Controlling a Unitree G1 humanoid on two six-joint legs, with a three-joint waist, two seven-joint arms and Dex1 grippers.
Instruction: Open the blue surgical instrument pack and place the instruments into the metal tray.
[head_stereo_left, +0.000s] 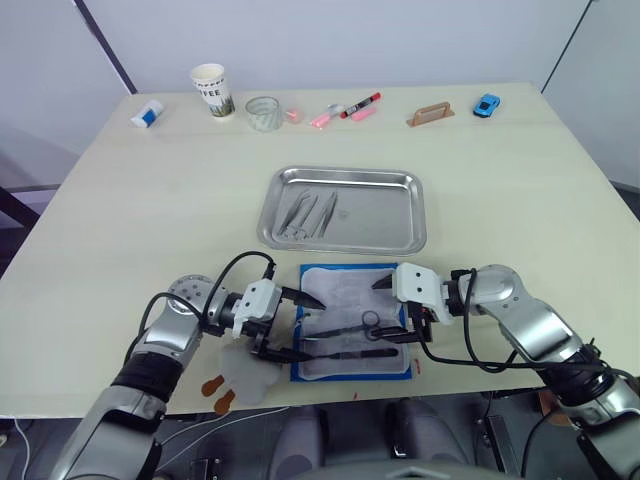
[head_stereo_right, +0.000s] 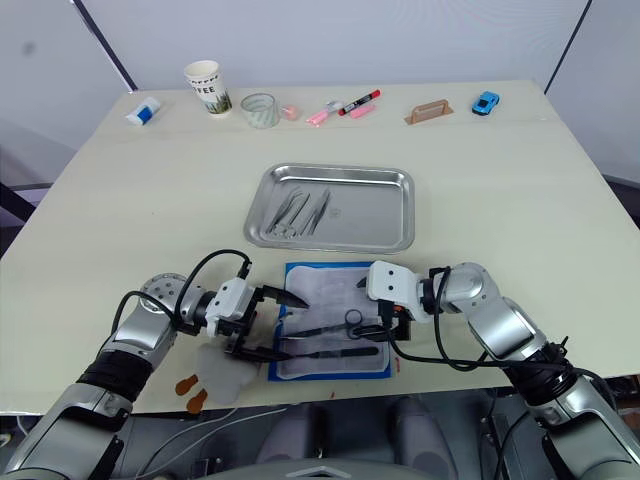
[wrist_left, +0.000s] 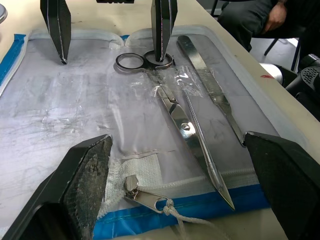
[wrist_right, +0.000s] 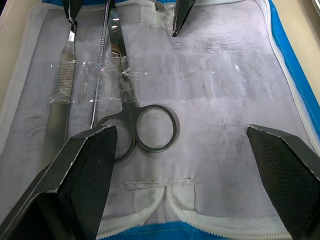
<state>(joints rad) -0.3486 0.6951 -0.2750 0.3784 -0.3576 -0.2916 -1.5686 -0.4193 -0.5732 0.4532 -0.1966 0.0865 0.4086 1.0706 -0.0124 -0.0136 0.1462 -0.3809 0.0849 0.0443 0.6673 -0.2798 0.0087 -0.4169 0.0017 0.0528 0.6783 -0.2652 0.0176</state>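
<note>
Three instruments left in the pack: you have scissors (wrist_right: 131, 116), a flat handle (wrist_right: 60, 107) and a thin probe-like tool (wrist_left: 202, 140) lying side by side under clear strips on the pale lining of the blue surgical instrument pack (head_stereo_left: 355, 322).
Step in hand: the pack lies unzipped and flat, so you are in the transfer stage, about to pick the next tool.
Left gripper (head_stereo_left: 300, 326): fingers spread wide, nothing held, poised at the pack's left edge with the tool tips just ahead of it.
Right gripper (head_stereo_left: 393, 312): fingers spread wide, nothing held; one fingertip sits at the scissors' ring handles, though I cannot tell whether it touches.
Next move: I judge you should settle the right fingers across the scissors' rings and pinch, then lift gently, since the clear strips may hold the blades down.
Risk: the neighbouring tools lie close beside the scissors and could drag along.
Metal tray (head_stereo_left: 410, 215): just beyond the pack's far edge, near at hand, with a few slim instruments (head_stereo_left: 309, 213) already resting in its left half.
Far edge of table: cup, markers and a small blue toy car, well apart from your work.
</note>
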